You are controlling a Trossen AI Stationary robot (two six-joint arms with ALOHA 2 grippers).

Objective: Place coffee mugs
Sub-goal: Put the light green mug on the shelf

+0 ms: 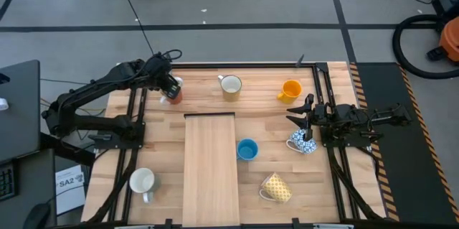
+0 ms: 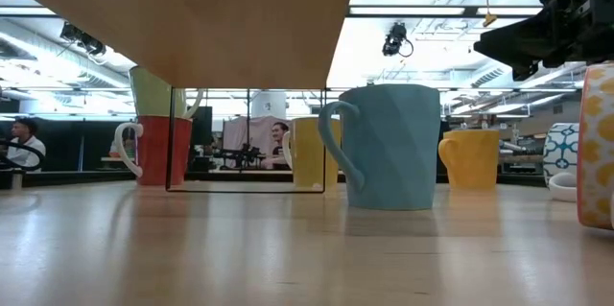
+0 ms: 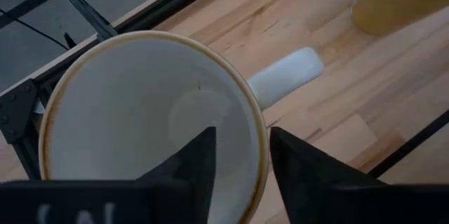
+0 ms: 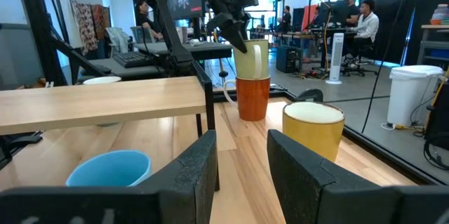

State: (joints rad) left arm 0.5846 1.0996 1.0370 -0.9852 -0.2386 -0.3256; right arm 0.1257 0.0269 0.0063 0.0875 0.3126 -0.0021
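"How far had it got with the mugs?"

"Not far, by my reckoning. Nearest on the table (image 1: 159, 139), a white mug (image 1: 142, 181) stood on the left and the yellow patterned mug (image 1: 276, 187) lay on its side on the right. The shelf (image 1: 210, 164) between them was bare on top."

"And mid-table?"

"A blue mug (image 1: 247, 149) stood just right of the shelf. The blue-and-white mug (image 1: 303, 143) lay on its side farther right. The right gripper (image 4: 242, 147) hung above it, part open and holding nothing."

"The far side?"

"The orange mug (image 1: 290, 90) was on the right and the cream mug (image 1: 230, 85) in the middle, both standing loose. At far left a pale mug (image 3: 140, 126) sat stacked on a red mug (image 4: 252, 97). The left gripper (image 1: 169, 83) was down on the pale mug's rim. I couldn't tell whether it was gripping it."

"So, one pair done?"

"At most. If stacking was the aim, I'd say six still waited, and the two tipped ones would need righting."
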